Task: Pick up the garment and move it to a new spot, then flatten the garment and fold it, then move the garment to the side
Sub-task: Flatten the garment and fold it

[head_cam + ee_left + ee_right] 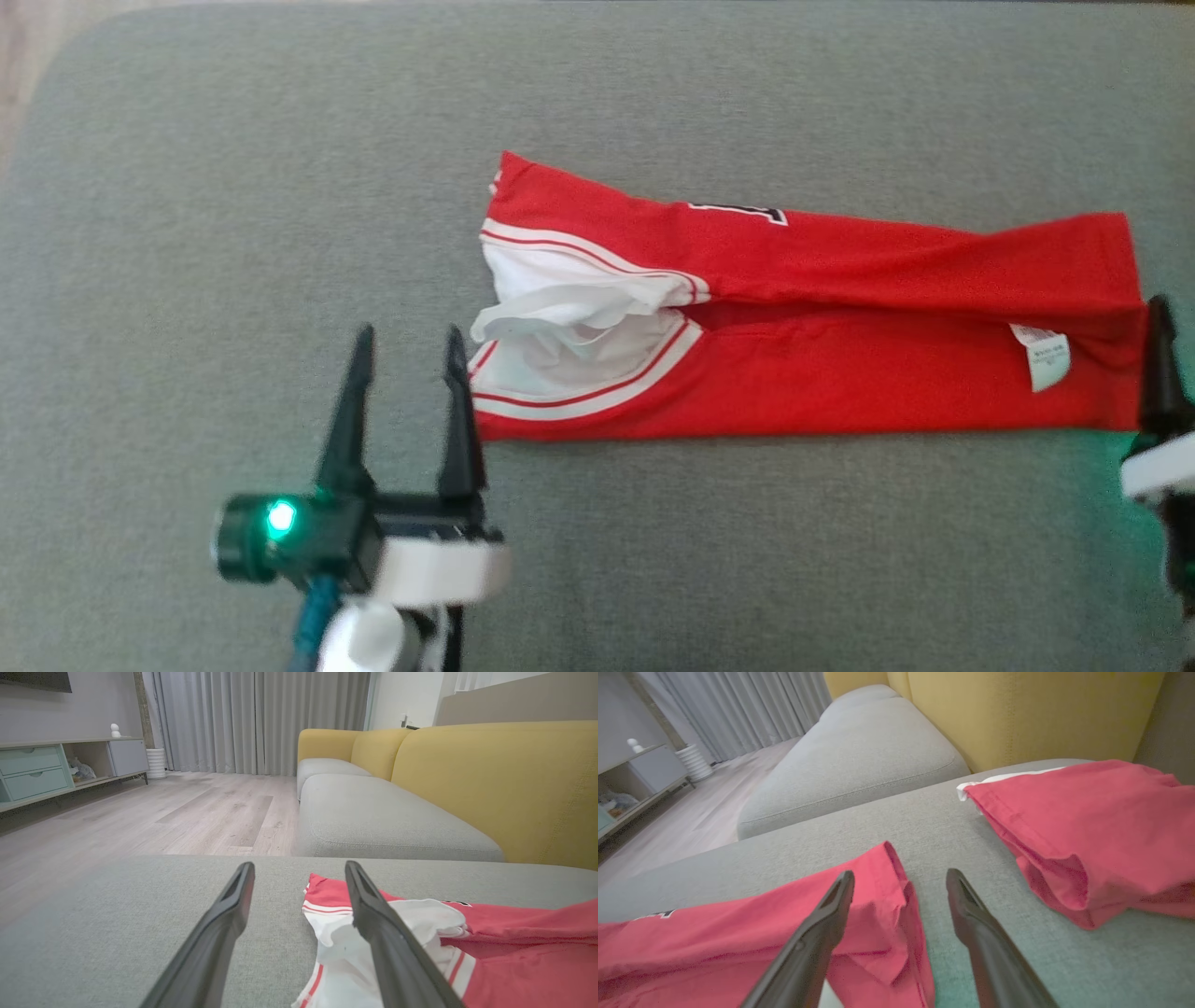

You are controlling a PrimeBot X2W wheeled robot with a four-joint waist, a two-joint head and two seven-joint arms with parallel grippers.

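We see the red jersey (840,373) folded lengthwise into a long strip, running left to right across the middle of the grey cushion (653,84). Its left end gapes open, w/ white lining and red-white trim bunched up. A white label (1046,357) sits near the right end.

L gripper (409,331) is at the near left. Its forearm comes in from the near edge and its fingers point to the far side, low over the cushion. Jaws are released and spread wide, w/ only bare cushion btwn them. Its right finger (457,411) is just beside the jersey's near-left corner; we can't tell if it touches.

R gripper (901,873) is at the jersey's right end, also let go, fingers apart and holding nothing. In the R wrist view its left finger hangs over the jersey's end hem and the right one over bare cushion.

Farther right, apart from the jersey, a 2nd red garment (1087,826) lies rumpled on the same cushion, near the yellow backrest (1017,714).
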